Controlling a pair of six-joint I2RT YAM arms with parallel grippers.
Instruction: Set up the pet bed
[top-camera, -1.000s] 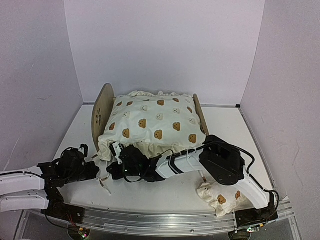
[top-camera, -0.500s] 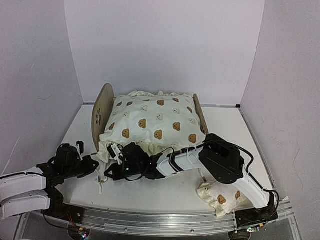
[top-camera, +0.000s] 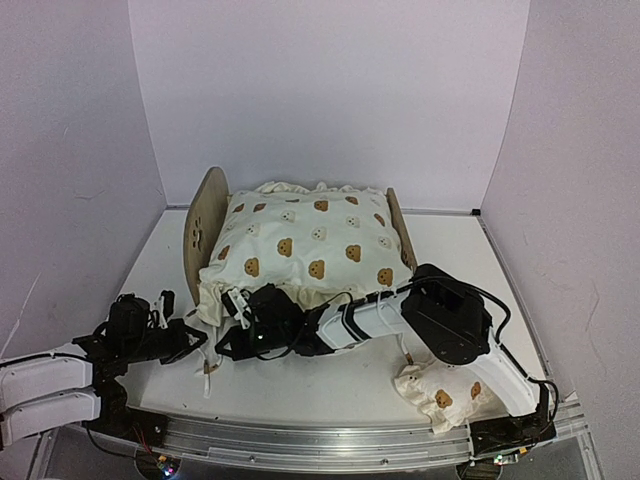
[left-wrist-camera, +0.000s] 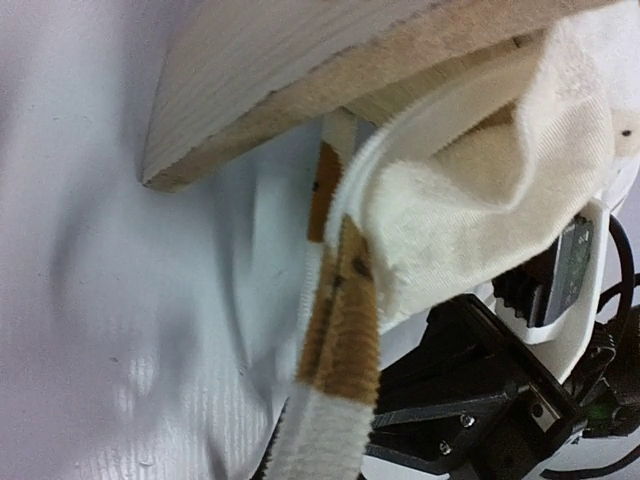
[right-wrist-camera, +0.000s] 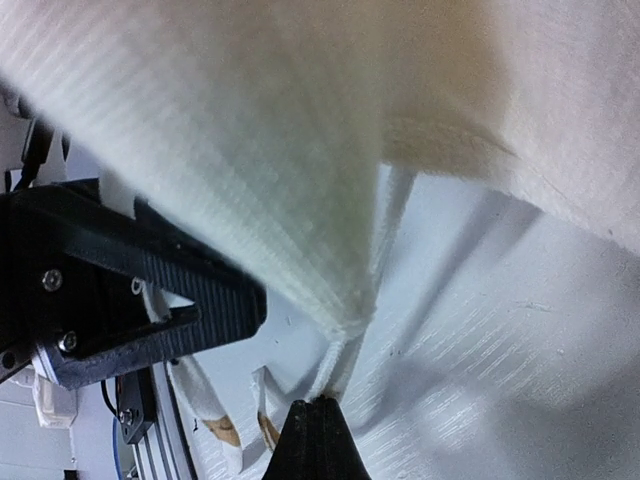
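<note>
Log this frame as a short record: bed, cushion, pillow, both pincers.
pet bed: stands on the table, its base covered
bear-print cushion: lies on the bed, filling it end to end
small pillow: on the table by the right arm's base, off the bed
left pincer: shut on printed tie at the cushion's near-left corner
right pincer: shut on plain tie, close beside the left pincer

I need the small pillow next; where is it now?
In the top view, the small bear-print pillow lies at the near right, beside the right arm's base, apart from the pet bed.
</note>
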